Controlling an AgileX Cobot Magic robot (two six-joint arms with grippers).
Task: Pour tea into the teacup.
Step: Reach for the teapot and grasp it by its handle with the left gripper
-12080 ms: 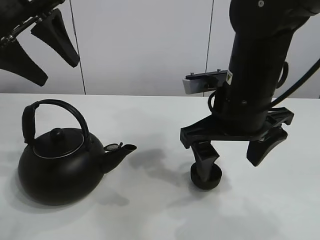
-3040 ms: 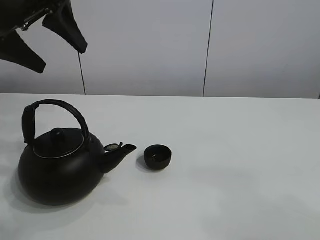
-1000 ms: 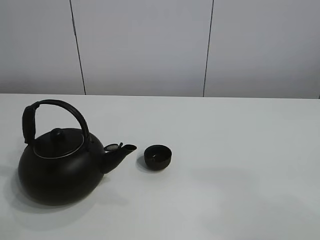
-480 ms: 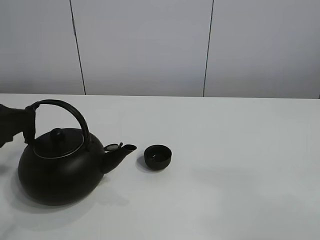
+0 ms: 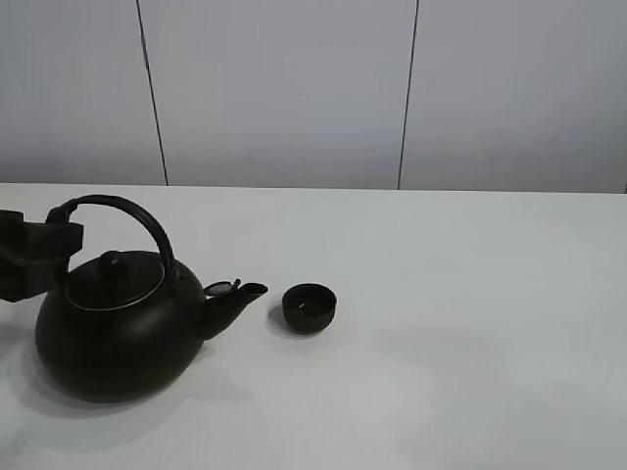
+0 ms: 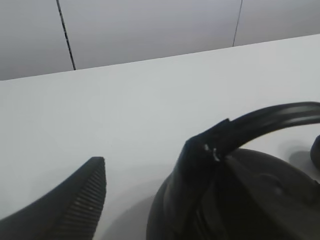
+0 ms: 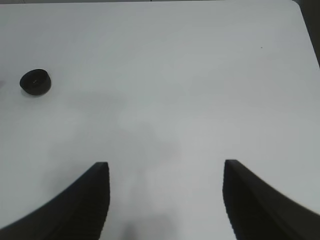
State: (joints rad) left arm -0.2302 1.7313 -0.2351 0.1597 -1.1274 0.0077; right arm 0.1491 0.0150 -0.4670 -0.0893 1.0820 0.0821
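Note:
The black kettle with an arched handle stands on the white table at the left, its spout pointing right. The small black teacup stands just right of the spout, apart from it; it also shows in the right wrist view. My left gripper is open at the left end of the handle, one ribbed finger beside the handle. My right gripper is open and empty, high above the table. No tea stream shows.
The white table stretches to the right of the teacup. A grey panelled wall stands behind the table's far edge.
My left gripper has come down into view at the left edge and moved right to the kettle handle. The right arm, which held the teacup earlier, is out of the exterior view.

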